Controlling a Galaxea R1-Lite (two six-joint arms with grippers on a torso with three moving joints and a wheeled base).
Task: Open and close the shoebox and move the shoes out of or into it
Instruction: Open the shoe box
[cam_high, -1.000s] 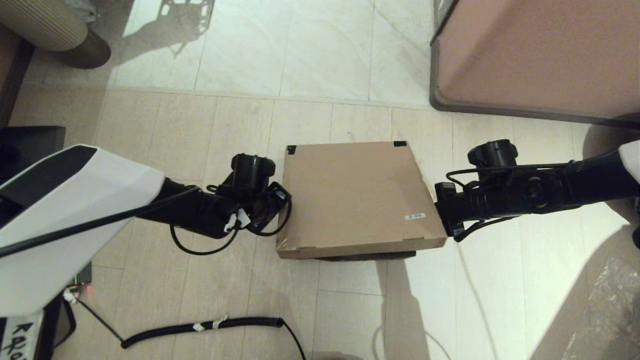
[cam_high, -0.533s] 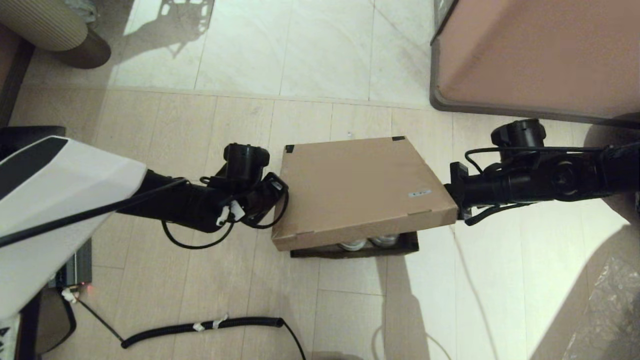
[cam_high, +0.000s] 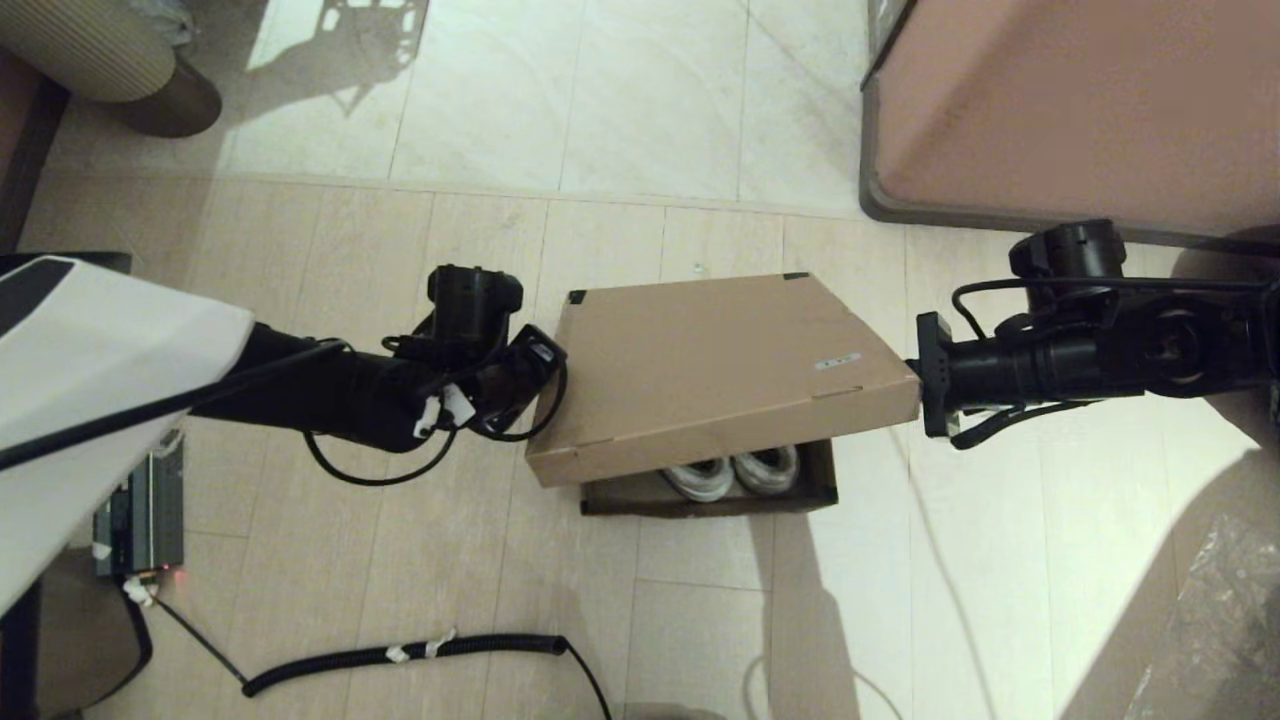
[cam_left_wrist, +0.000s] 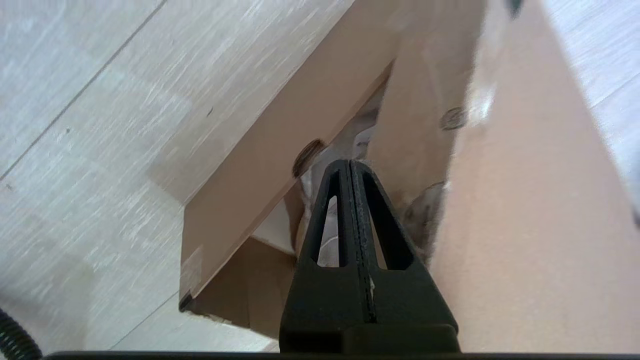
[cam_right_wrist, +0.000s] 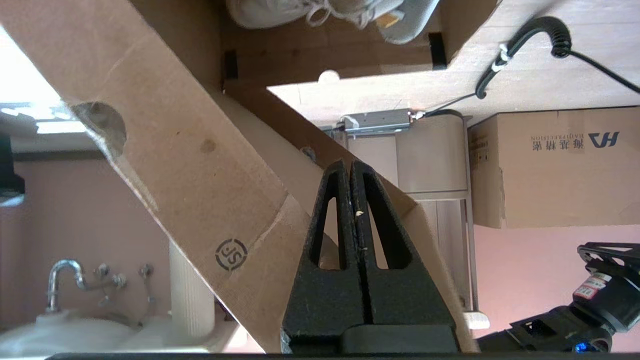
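Note:
The brown cardboard shoebox stands on the floor in the middle of the head view. Its hinged lid is tilted up at the near edge, over the dark base. The white and grey shoes show in the gap, and also in the right wrist view. My left gripper is shut and tucked under the lid's left side flap, with its wrist beside the box. At the lid's right edge, my right gripper is also shut and sits under the lid.
A large pinkish-brown cabinet stands at the back right. A coiled black cable lies on the floor in front. A ribbed round seat is at the far left, a small device at the near left, and crinkled plastic at the near right.
The lid has gone from slightly raised to tilted further up at its near edge. Both grippers rose with it and moved away from me. The shoes came into view.

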